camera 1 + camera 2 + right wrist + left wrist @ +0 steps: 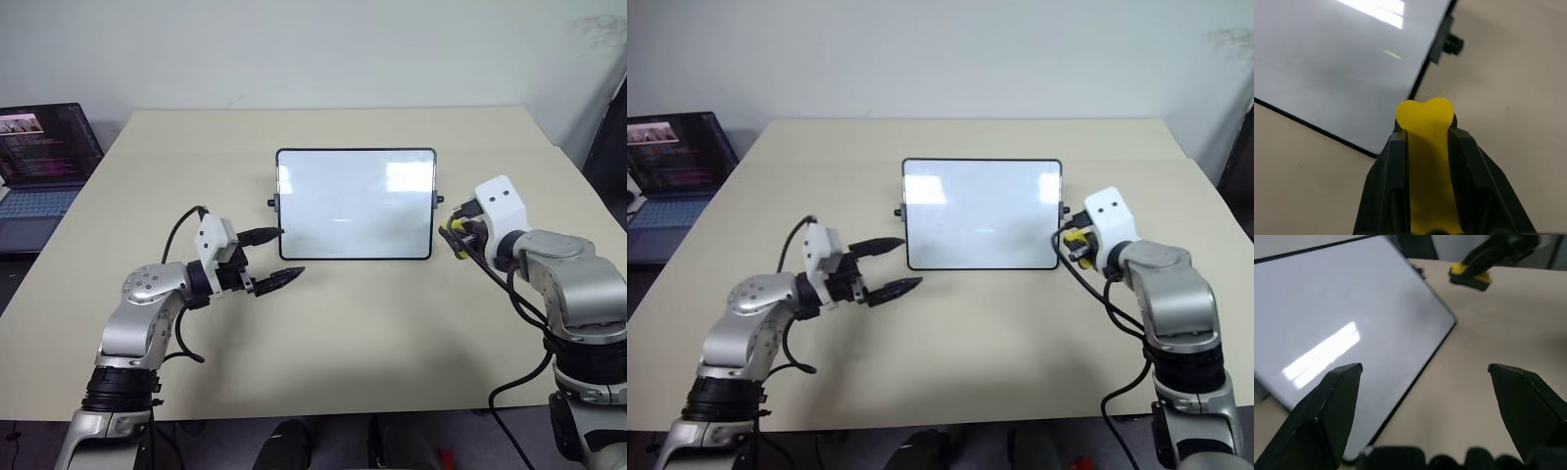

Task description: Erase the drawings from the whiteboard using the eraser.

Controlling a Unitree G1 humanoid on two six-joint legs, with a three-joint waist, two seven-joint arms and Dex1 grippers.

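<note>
The whiteboard (355, 203) stands near the middle of the table (323, 352), a little toward the far edge, its long sides running parallel to that edge. Its white surface looks blank to me; I see bright reflections on it and no drawings. A small black knob (1453, 44) sticks out from each short side of the frame.

I have the eraser (1426, 147) in my right gripper (1425, 129), both fingers closed tight against its yellow sides so that its rounded end pokes out past the fingertips. The gripper sits off the board's right edge, just beside the right knob, and slopes downward toward the table. From my left wrist I can see the eraser's dark underside beneath the yellow, held just past the board's right edge, though I cannot tell whether it touches the table.

My left gripper (274, 257) is empty, its two black fingers spread wide apart. It sits over the table near the board's lower left corner, pointing across toward the right; one fingertip reaches about to the board's left edge, the other hangs in front of the lower left corner.

Beyond the table's left edge, toward the far corner, an open laptop (39, 162) with a lit screen rests on a lower surface.
</note>
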